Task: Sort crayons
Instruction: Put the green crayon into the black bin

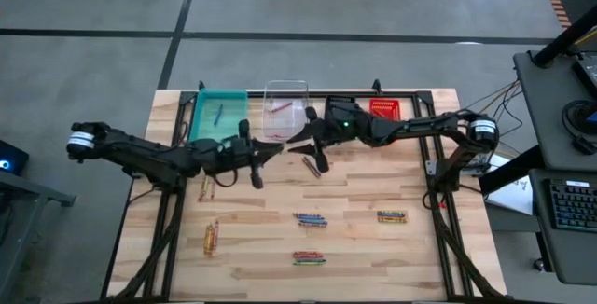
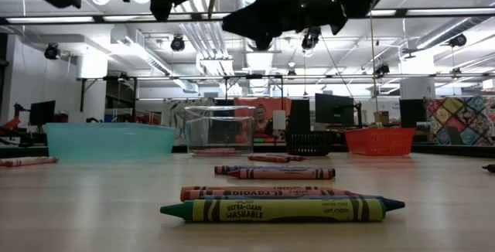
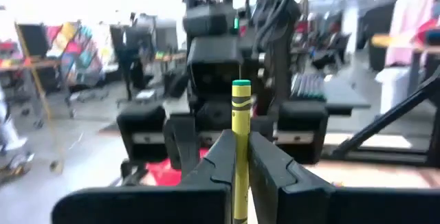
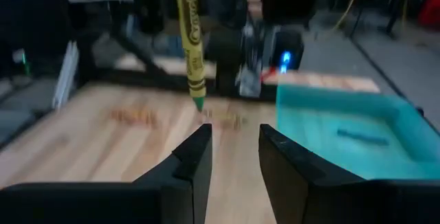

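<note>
Your left gripper [image 3: 237, 162]: fingers clamped on a yellow crayon [image 3: 240, 141], held upright above mid-worktop [image 1: 373, 248]. Your right gripper [image 4: 234, 155]: fingers parted, empty, facing it. Crayon clusters [image 1: 310, 219] lie nearer; teal bin [image 1: 219, 113] far left.

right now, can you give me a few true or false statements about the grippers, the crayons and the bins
1. The left gripper is shut on a yellow crayon. True.
2. The right gripper holds that crayon too. False: its fingers stand open, and the crayon hangs ahead of them, apart.
3. The teal bin has a blue crayon in it. True.
4. All crayons are already in bins. False: several groups of crayons still lie on the table.
5. The red bin sits between the teal bin and the clear bin. False: it is at the right end of the row.
</note>
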{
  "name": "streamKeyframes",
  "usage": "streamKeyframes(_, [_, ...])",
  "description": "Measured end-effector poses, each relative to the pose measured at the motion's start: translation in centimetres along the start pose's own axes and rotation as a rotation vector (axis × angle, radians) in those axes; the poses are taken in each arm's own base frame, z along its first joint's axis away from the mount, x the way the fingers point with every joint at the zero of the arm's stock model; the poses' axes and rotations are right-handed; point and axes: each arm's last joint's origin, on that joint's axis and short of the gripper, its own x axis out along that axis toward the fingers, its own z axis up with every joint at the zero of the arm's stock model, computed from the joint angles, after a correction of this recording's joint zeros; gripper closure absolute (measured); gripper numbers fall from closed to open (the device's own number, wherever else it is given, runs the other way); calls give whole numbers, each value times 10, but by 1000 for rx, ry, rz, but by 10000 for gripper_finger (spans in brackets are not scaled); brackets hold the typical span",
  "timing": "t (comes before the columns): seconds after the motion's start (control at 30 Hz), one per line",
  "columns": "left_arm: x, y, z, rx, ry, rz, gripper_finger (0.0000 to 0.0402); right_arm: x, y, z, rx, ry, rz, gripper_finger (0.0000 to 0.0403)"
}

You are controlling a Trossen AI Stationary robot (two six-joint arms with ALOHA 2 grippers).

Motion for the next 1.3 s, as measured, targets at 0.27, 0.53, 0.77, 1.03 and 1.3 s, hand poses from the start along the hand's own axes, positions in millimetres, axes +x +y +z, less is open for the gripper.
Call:
streamKeyframes(0.27, [-2, 6, -7, 35, -36, -9, 400, 1, 8, -4, -1, -58, 14, 294])
streamKeyframes(0.53, [6, 8, -6, 39, -45, 6, 400, 6, 10, 9, -7, -90, -11, 294])
streamKeyframes(0.77, [21, 4, -8, 53, -26, -2, 400, 7, 10, 14, -21, -99, -49, 294])
streamKeyframes(1.03, [29, 2, -8, 54, -23, -1, 400, 7, 9, 14, -35, -95, -51, 303])
streamKeyframes(1.3, [28, 4, -8, 29, -17, 50, 380, 7, 9, 14, -48, -94, -55, 385])
